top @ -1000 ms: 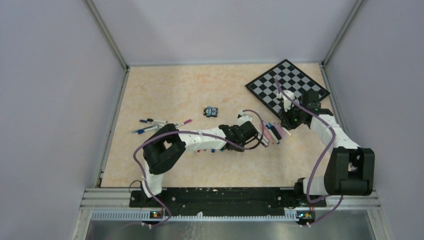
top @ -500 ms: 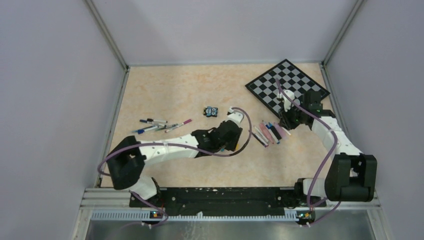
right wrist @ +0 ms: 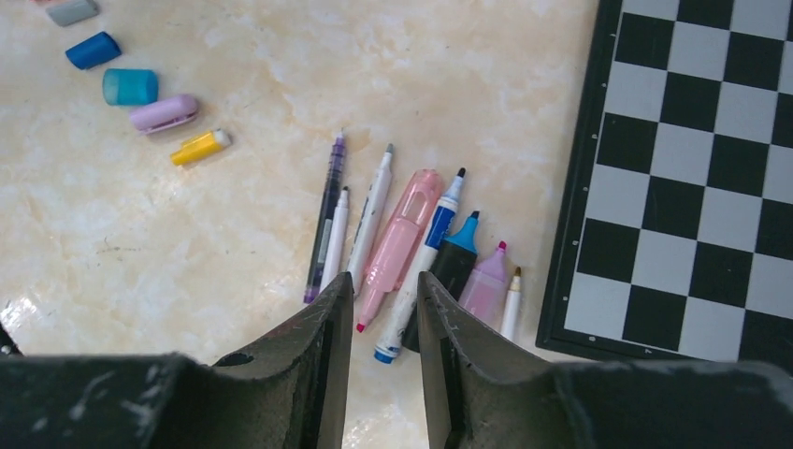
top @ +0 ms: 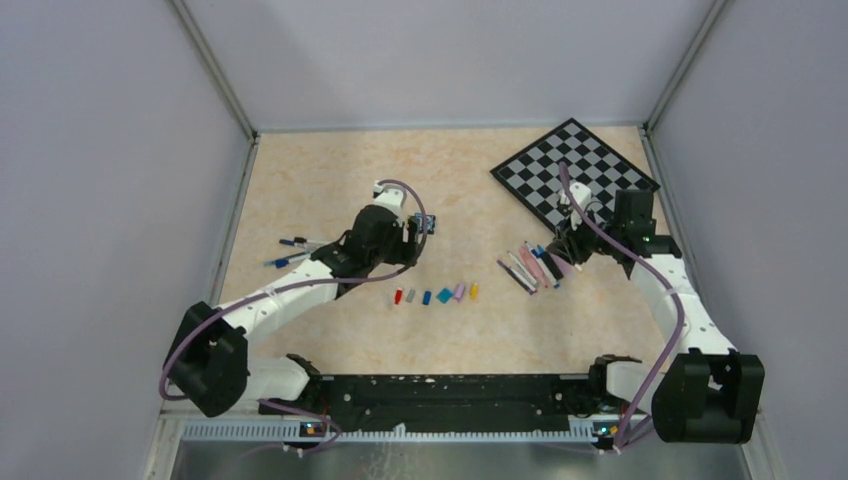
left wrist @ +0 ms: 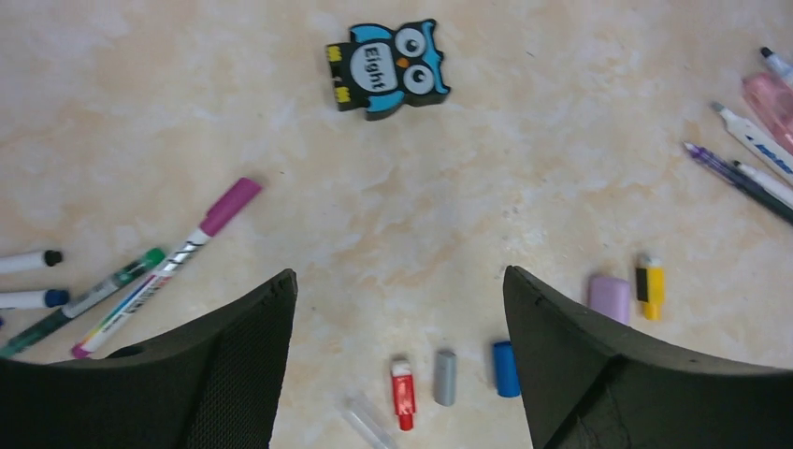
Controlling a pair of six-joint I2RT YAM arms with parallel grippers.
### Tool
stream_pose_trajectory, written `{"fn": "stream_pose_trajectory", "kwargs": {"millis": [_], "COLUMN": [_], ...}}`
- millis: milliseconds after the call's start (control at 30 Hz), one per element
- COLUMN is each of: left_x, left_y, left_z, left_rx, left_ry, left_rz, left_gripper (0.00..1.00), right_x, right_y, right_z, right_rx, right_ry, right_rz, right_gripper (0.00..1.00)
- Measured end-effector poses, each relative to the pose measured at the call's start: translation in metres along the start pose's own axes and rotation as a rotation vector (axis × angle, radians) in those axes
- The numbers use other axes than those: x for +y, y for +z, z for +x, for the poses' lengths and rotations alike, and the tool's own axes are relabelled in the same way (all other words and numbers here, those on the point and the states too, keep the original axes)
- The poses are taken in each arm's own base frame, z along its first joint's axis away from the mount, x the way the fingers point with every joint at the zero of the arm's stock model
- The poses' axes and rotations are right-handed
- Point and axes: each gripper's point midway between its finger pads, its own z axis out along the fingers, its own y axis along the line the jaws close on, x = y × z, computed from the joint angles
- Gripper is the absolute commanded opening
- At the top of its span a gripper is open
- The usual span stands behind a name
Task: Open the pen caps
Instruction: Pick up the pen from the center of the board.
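Observation:
Several loose pen caps (top: 437, 295) lie in a row mid-table: red (left wrist: 402, 395), grey (left wrist: 445, 377), blue (left wrist: 506, 368), lilac (left wrist: 610, 297) and yellow (left wrist: 651, 285); a teal one (right wrist: 131, 86) shows in the right wrist view. Several uncapped pens (top: 530, 268) lie side by side to the right, among them a pink marker (right wrist: 400, 234). Capped pens (top: 300, 250) lie at the left, one with a magenta cap (left wrist: 229, 206). My left gripper (top: 408, 238) (left wrist: 397, 276) is wide open and empty, above the caps. My right gripper (top: 563, 250) (right wrist: 383, 276) is narrowly open and empty, well above the uncapped pens.
A black-and-blue owl block (left wrist: 386, 67) (top: 423, 222) sits just beyond my left gripper. A chessboard (top: 575, 170) (right wrist: 692, 140) lies at the back right, its edge beside the uncapped pens. A clear cap (left wrist: 369, 423) lies left of the red one. Walls close in on both sides.
My left arm has swung left and back, from beside the uncapped pens to near the owl block, uncovering the row of caps. My right gripper has shifted only slightly.

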Motion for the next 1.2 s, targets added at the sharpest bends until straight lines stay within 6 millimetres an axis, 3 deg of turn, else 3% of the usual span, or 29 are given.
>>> {"fn": "stream_pose_trajectory", "kwargs": {"millis": [100, 200, 433, 533, 767, 1200], "left_x": [0.019, 0.036, 0.085, 0.095, 0.111, 0.135], "left_y": [0.0, 0.003, 0.022, 0.028, 0.047, 0.06], "left_z": [-0.007, -0.008, -0.001, -0.004, -0.012, 0.036], "left_rx": [-0.017, -0.008, 0.121, 0.162, 0.257, 0.471], "left_ry": [0.048, 0.134, 0.275, 0.313, 0.367, 0.428], "left_rz": [-0.042, -0.072, -0.162, -0.157, -0.057, 0.005], "left_gripper": [0.84, 0.98, 0.99, 0.93, 0.68, 0.42], "right_x": [0.008, 0.014, 0.021, 0.021, 0.021, 0.021], "right_y": [0.002, 0.004, 0.004, 0.004, 0.003, 0.001], "right_z": [0.003, 0.005, 0.004, 0.002, 0.001, -0.001], "right_rx": [-0.01, -0.023, -0.043, -0.048, -0.051, -0.06], "right_ry": [0.002, -0.001, -0.018, -0.022, -0.025, -0.033], "right_rz": [-0.036, -0.069, -0.099, -0.098, -0.096, -0.09], "right_gripper": [0.31, 0.33, 0.33, 0.33, 0.33, 0.34]}}
